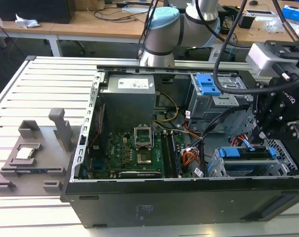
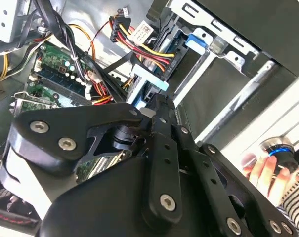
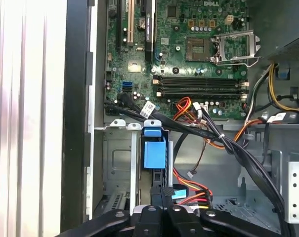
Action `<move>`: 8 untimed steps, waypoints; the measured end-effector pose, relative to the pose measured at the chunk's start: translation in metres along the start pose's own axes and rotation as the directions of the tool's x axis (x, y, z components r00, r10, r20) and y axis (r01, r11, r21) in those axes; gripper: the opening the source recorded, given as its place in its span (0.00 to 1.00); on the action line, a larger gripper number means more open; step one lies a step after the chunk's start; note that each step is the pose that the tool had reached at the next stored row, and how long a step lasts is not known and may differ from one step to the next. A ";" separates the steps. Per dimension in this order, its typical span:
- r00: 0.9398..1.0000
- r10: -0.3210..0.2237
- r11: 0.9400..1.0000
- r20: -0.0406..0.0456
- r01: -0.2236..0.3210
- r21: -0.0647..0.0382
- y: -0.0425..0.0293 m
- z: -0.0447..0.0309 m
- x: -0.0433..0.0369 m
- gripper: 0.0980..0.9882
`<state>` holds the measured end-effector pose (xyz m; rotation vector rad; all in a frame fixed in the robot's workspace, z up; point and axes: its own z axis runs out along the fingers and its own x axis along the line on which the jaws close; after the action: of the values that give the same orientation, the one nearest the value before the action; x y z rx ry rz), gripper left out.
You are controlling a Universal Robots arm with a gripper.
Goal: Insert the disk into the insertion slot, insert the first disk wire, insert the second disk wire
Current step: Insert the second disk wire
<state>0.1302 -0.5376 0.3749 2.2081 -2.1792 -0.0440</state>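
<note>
Gripper (image 3: 161, 205) fingers, pressed together, pinch a blue-tagged wire connector (image 3: 180, 193) at the rear edge of the disk (image 3: 154, 154), which sits seated in the insertion slot (image 3: 117, 163) beside the motherboard (image 3: 189, 54).

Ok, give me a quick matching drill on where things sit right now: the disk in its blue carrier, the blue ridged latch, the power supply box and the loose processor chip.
1. silver hard disk in bright blue plastic carrier
2. blue ridged plastic latch
3. grey metal power supply box
4. small square silver processor chip

A. on top of the taller grey metal cage
B. outside the case, on the grey plastic fixture
C. seated in the low grey perforated cage
D. inside the black computer case, bordering the green motherboard

Pairs: 1-C, 2-A, 3-D, 4-B.
</note>
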 end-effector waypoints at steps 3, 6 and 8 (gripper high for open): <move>1.000 0.000 1.000 0.000 0.000 0.000 0.0004 -0.0069 0.0001 0.01; 1.000 0.000 1.000 0.000 0.000 0.000 0.0003 -0.0071 0.0001 0.01; 1.000 0.000 1.000 0.000 0.000 0.000 0.0004 -0.0071 0.0001 0.01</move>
<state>0.1302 -0.5377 0.3820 2.2079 -2.1791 -0.0436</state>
